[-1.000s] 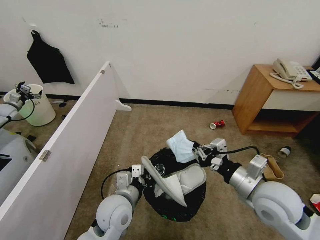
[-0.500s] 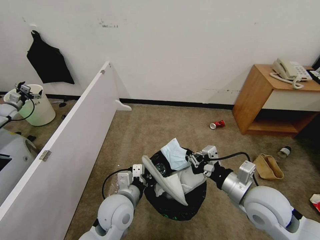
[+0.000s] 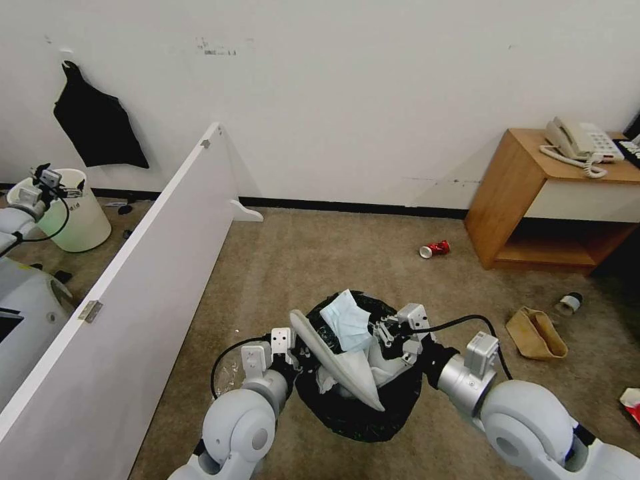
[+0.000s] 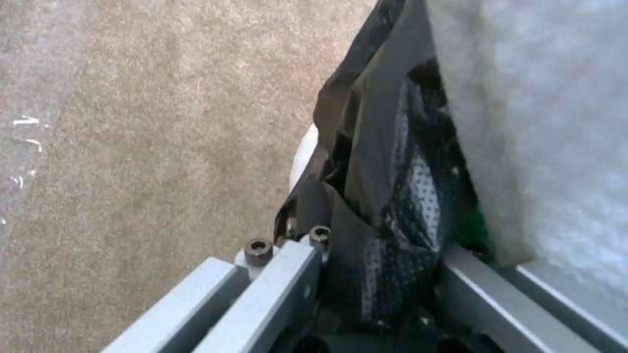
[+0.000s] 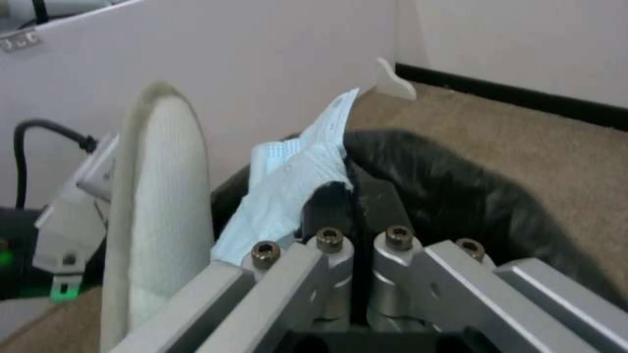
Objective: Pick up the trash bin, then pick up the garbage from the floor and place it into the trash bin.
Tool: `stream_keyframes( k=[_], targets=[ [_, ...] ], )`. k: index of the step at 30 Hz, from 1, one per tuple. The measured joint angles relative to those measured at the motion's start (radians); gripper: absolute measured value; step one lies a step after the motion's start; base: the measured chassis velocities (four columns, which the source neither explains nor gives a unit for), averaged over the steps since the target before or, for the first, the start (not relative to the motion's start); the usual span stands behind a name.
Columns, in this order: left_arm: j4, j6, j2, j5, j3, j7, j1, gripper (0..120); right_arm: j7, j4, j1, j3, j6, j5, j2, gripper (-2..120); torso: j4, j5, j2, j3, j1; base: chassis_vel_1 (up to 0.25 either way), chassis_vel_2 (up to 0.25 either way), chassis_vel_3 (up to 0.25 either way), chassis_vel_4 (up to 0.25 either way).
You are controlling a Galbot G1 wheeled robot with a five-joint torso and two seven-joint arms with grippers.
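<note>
— Fingers [image 5: 327, 215] of the right gripper [image 3: 381, 331] first: how do they stand?

— Pressed together on one edge of the light-blue face mask [image 3: 345, 320], right over the mouth of the trash bin [image 3: 360, 417]. From the right wrist view the pads meet with only a thin dark seam between them, and the mask [image 5: 294, 191] rises out of them.

— And the left gripper [image 3: 291, 351]?

— Clamped on the bin's near rim on the robot's left side; the left wrist view shows the crinkly black liner [image 4: 386, 162] pinched between its fingers [image 4: 281, 289].

— Which way does the mask point?

— Its long axis tilts up and away from the bin, toward the far wall (the upper corner is the highest point). Its lower end hangs inside the bin.

— What else is in the bin?

— A white slipper [image 3: 337, 363] stands on edge, its long axis running from the left rim down toward the robot, sole outward. White tissue [image 3: 353, 367] lies against it.

— The room around the bin?

— Beige carpet [image 3: 313, 260]. A white partition board [image 3: 133, 280] runs to the bin's left. Beyond the bin a red can [image 3: 435, 249] lies on its side near a wooden cabinet [image 3: 533, 200] carrying a telephone [image 3: 579, 141]. A brown paper bag [image 3: 535, 332] lies to the bin's right.
</note>
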Motion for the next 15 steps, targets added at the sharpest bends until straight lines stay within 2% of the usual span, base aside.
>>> stream_keyframes(
  k=[15],
  targets=[
    [-0.032, 0.003, 0.002, -0.008, 0.0, 0.0, 0.019, 0, 0.013, -0.057, 0.016, -0.072, -0.003, -0.034, 0.024, 0, 0.0, -0.0001, 0.0, 0.0, 0.0, 0.0, 0.0, 0.0, 0.0]
  ],
)
